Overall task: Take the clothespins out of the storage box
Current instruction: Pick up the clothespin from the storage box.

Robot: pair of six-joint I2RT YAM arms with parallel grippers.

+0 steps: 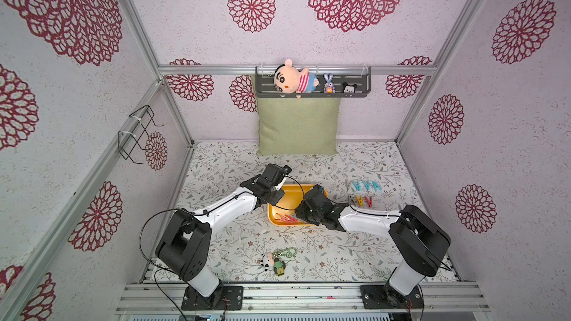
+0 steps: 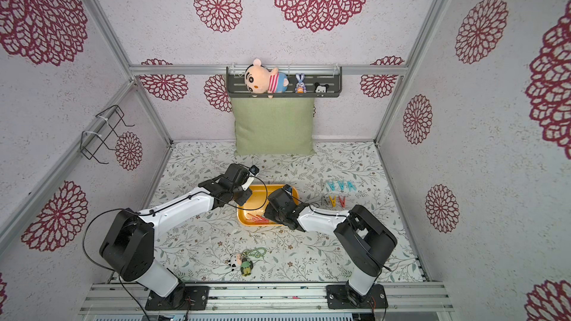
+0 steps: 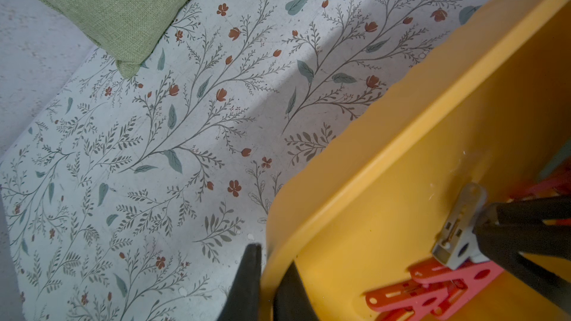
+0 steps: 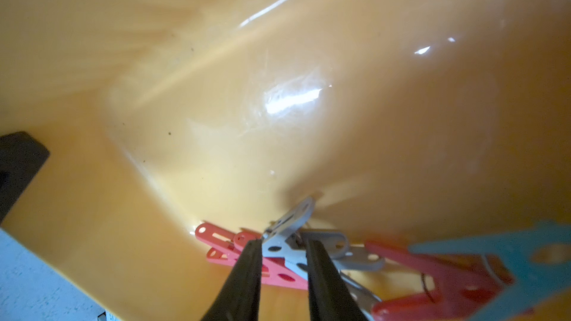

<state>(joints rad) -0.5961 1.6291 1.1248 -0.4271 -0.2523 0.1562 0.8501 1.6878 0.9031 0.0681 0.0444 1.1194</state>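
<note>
While the right tool (image 4: pixel 282 243) is open around a grey clothespin (image 4: pixel 293 219) low inside the storage box (image 3: pixel 401 149), the left tool (image 3: pixel 270 260) is clamped over the box's rim, 1 finger outside and 1 inside the wall.

- Pile: the grey pin sits on top of red clothespins (image 4: pixel 222 242), with a second grey pin (image 4: pixel 340 242) and a teal-blue pin (image 4: pixel 509 257) crowded against it.
- Risk, my reading: the grip looks set to be near the hinge, so the pin could swivel or pop loose on the lift. A neighbour hooked on its spring could ride up and drop outside the sorted area.
- Risk: if the rim clamp slips, the light box may skate or tip with the pull.
- Already out: 2 short rows of pins, teal ones (image 1: pixel 367 185) and a yellow-and-red row (image 1: pixel 361 201), lie on the worktop (image 1: pixel 340 242) just right of the box.

Surface is a pale floral print, smooth and flat. A plush keychain (image 1: pixel 275 262) lies nearer the arm bases. A green cushion (image 1: pixel 298 125) leans on the back wall under a dark shelf (image 1: pixel 358 94) of small toys. A wire rack (image 1: pixel 139 134) hangs on the side wall. Walls carry big red medallions.
</note>
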